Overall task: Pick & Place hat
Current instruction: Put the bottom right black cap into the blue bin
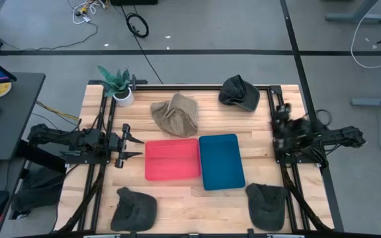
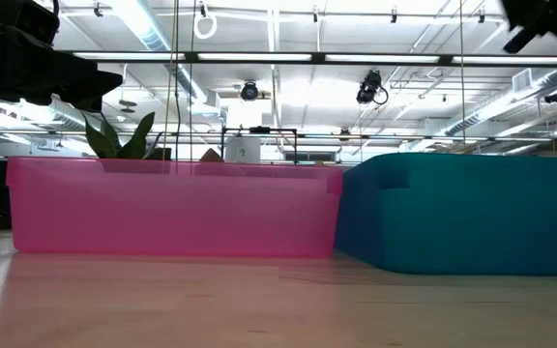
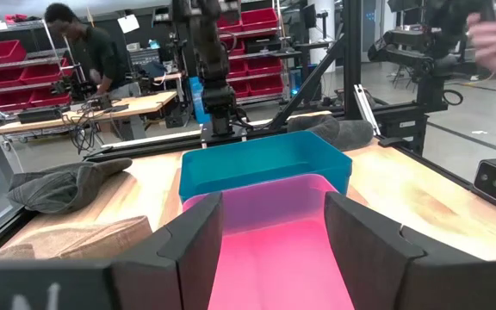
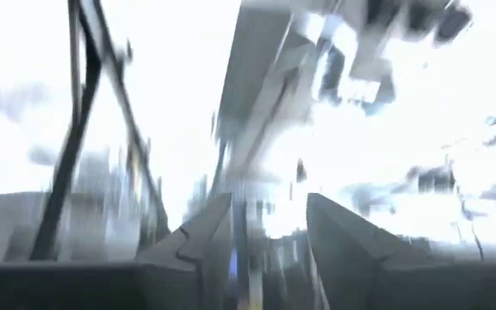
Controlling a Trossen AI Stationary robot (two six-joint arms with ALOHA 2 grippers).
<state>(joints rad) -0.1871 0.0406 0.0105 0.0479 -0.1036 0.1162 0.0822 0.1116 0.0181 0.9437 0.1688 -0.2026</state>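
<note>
Left gripper [image 1: 136, 145] gapes empty beside the pink tray [image 1: 172, 159]; right gripper [image 4: 267, 226] apparently released, holding nothing.

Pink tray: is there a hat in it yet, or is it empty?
Empty. From above, the pink tray shows only its bare floor, and the left wrist view looks straight into it with nothing inside. The tan hat lies on the table behind it.

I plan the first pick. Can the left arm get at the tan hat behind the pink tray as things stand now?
Probably yes. The left end effector is open and empty beside the pink tray, and nothing lies between it and the tan hat beyond the tray's far edge.
</note>
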